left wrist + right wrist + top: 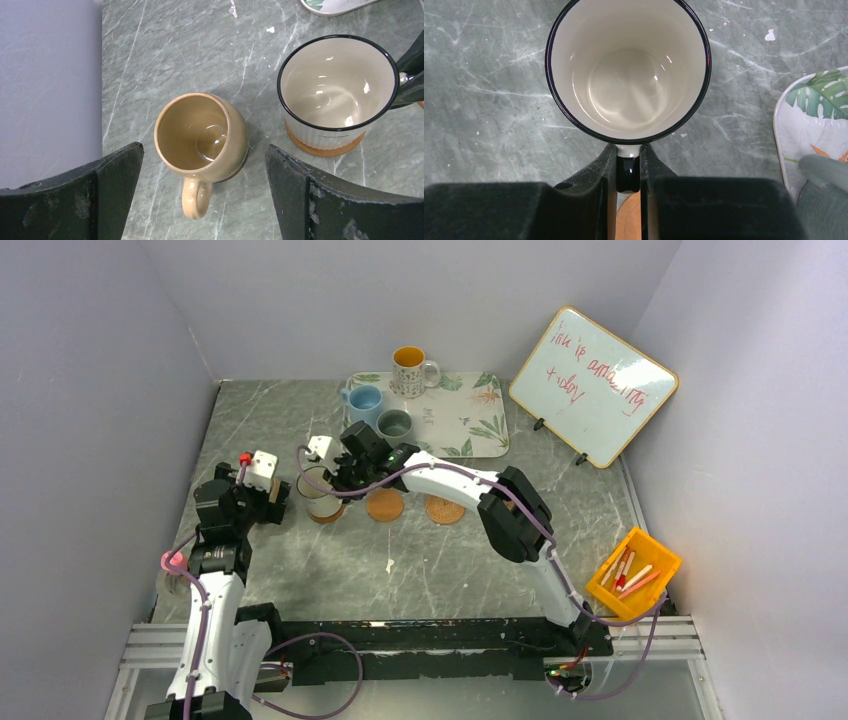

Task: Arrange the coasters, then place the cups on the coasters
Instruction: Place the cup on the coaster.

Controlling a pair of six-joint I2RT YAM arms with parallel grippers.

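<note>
A tan cup (200, 134) stands on a dark coaster (240, 167), its handle pointing to the front between the wide-open fingers of my left gripper (205, 200), which touch nothing. My right gripper (628, 156) is shut on the dark handle (628, 172) of the white cup with a dark rim (629, 70), whose base meets a tan coaster (325, 148). From above, the right gripper (338, 478) reaches left to that white cup (320, 490), and two bare coasters (385, 505) (444, 510) lie to its right. Light blue (365, 398), grey-green (395, 424) and patterned (410, 370) cups sit on the leaf-print tray (480, 425).
A whiteboard (593, 385) leans at the back right. A yellow bin (633, 572) holding pens sits at the right front. The left wall (50, 75) runs close beside the tan cup. The tray's rim (780, 120) lies to the back right of the white cup.
</note>
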